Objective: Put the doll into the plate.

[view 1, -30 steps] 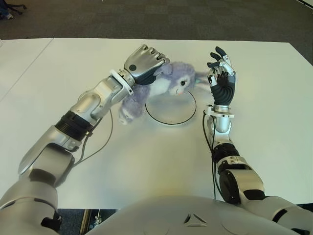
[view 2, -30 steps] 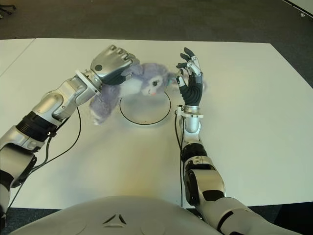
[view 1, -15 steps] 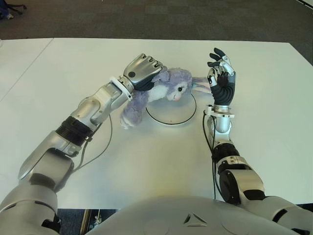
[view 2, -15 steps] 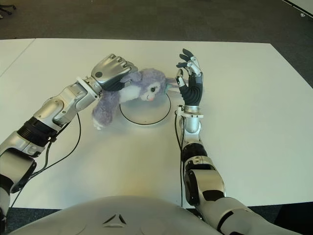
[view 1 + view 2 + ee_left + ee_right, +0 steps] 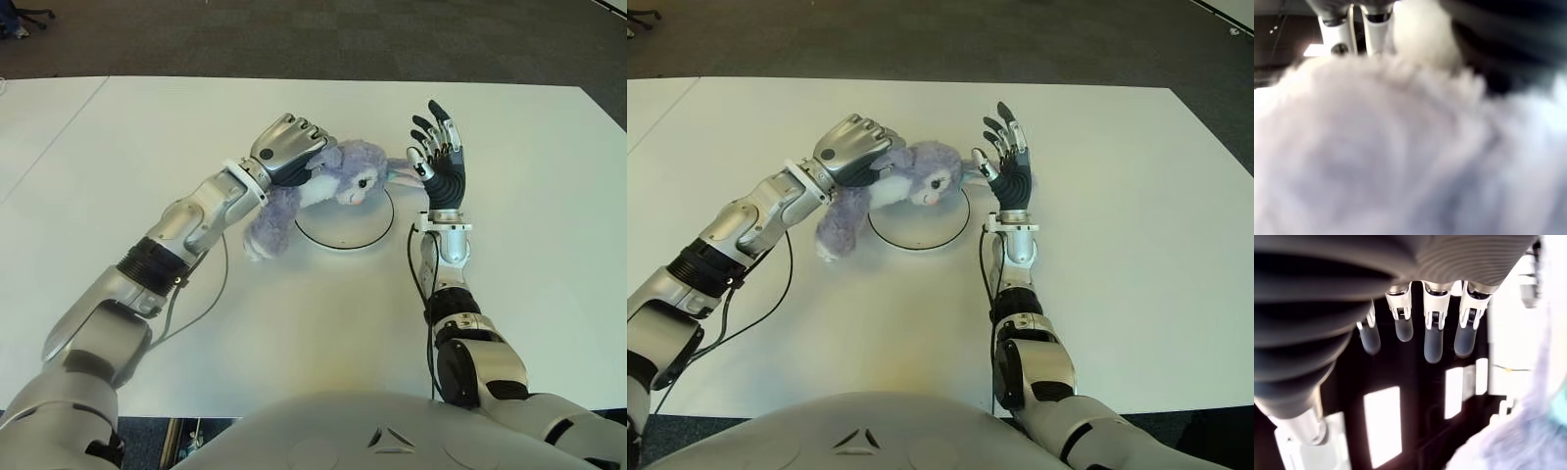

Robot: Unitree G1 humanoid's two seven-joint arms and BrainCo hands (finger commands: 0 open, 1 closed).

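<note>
A robot's left hand (image 5: 286,147) clasps a purple and white plush doll (image 5: 323,181) from above, fingers curled over its back. The doll's head hangs over the far rim of a round white plate (image 5: 345,227) near the middle of a white table (image 5: 294,313); its legs trail off the plate's left side. The right hand (image 5: 438,159) stands upright at the plate's right, fingers spread, empty.

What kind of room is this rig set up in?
Probably an office or lab test area: a large plain white table on dark carpet, with only the plush doll, held by the left hand, and a white plate as props.
</note>
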